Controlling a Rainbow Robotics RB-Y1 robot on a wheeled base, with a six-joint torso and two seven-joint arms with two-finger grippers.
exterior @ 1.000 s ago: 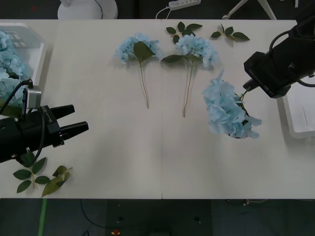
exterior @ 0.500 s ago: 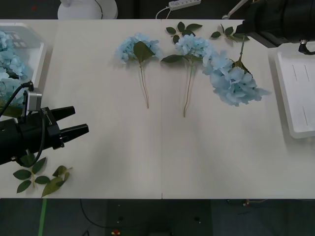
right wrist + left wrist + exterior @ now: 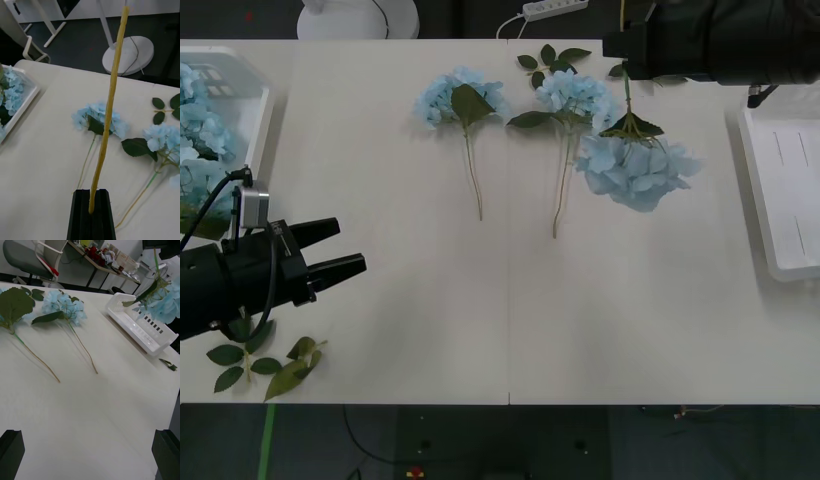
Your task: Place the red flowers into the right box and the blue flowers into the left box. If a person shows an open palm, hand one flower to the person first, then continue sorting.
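Blue flower (image 3: 635,170) dangling head-down below right gripper (image 3: 92,210), stalk pinched between fingers, seemingly clear of table (image 3: 510,310).

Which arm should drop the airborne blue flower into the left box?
Right, at least to start: its pincer is shut on the tan stalk of the pale sky-blue hydrangea stem hanging over the table. The left pincer is open beside the shallow white plastic left tray, so a handover is plausible.

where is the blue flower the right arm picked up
In the front view, the pale blue hydrangea stem hangs head-down from the right gripper over the table's far right part, beside the lying blue flower, short of the white plastic right box.
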